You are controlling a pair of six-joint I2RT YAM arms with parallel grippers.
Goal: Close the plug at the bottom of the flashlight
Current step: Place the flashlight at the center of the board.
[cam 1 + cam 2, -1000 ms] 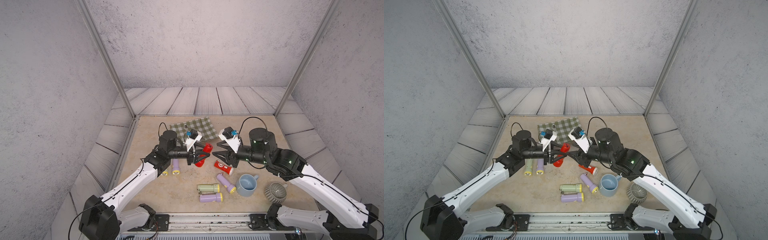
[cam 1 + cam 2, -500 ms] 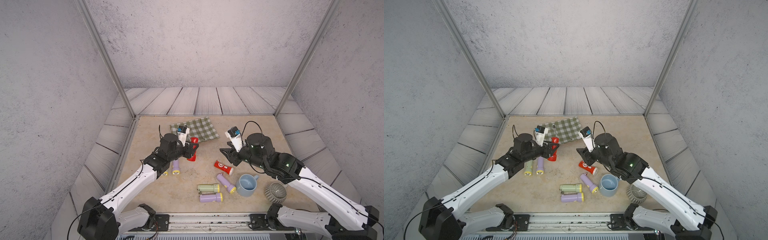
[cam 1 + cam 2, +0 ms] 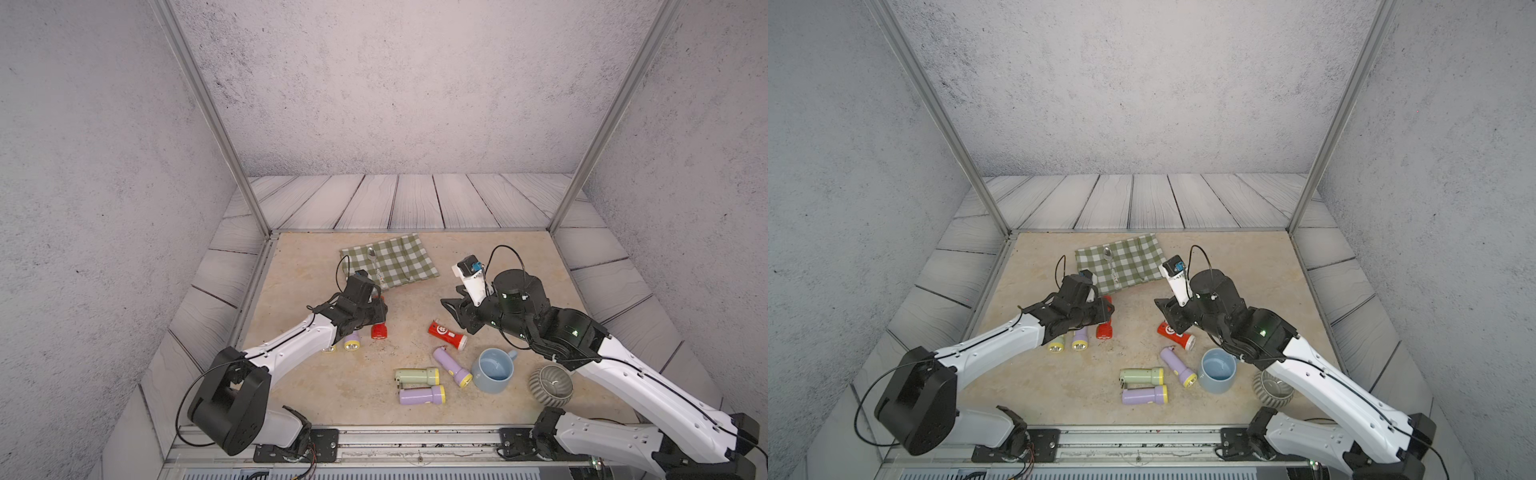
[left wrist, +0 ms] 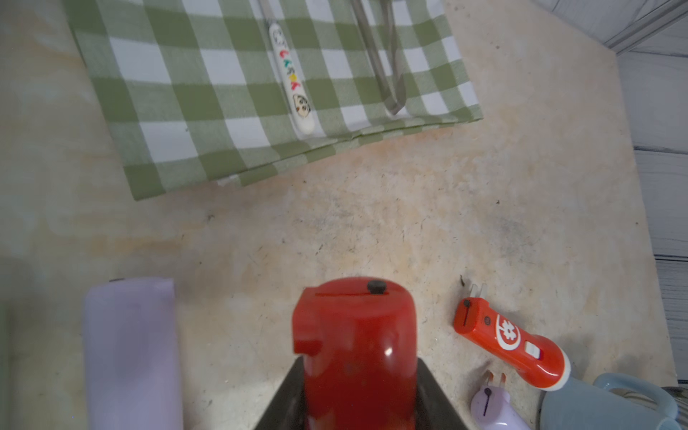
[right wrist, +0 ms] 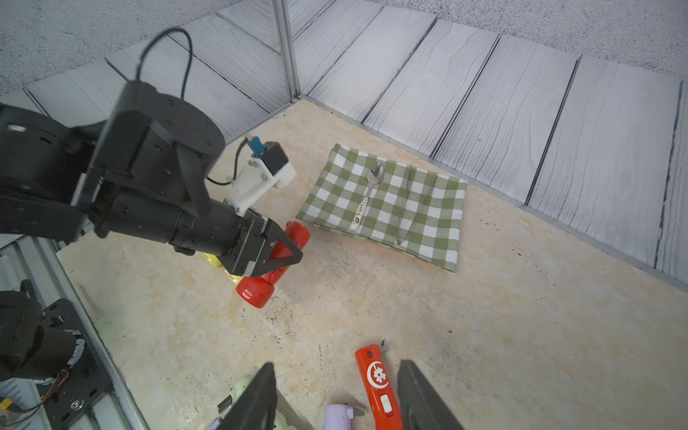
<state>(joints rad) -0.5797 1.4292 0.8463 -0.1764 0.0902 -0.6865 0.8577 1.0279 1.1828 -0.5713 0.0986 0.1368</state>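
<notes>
My left gripper [image 3: 376, 313] is shut on the body of a plain red flashlight [image 3: 378, 330], held low at the table's left. In the right wrist view the left gripper [image 5: 277, 255] clamps the red flashlight [image 5: 260, 288], whose head is down at the table. In the left wrist view the flashlight's bottom end [image 4: 353, 298] faces away and its plug lies flush, with no prongs sticking out. My right gripper [image 3: 454, 309] stands open and empty above an orange-red flashlight [image 3: 446, 335] with a white logo, whose prongs [image 4: 476, 288] stick out.
A green checked cloth [image 3: 399, 266] with a spoon [image 3: 372, 257] lies at the back. A green flashlight [image 3: 415, 376] and two purple ones [image 3: 422, 395] [image 3: 451, 365] lie in front. A blue mug [image 3: 494, 370] and a grey ribbed bowl [image 3: 550, 384] sit right. Another purple flashlight [image 3: 352, 343] lies under my left arm.
The two grippers met at the red flashlight in mid-air, then parted. My left arm carried it down and left to the table; my right arm drew back to the right.
</notes>
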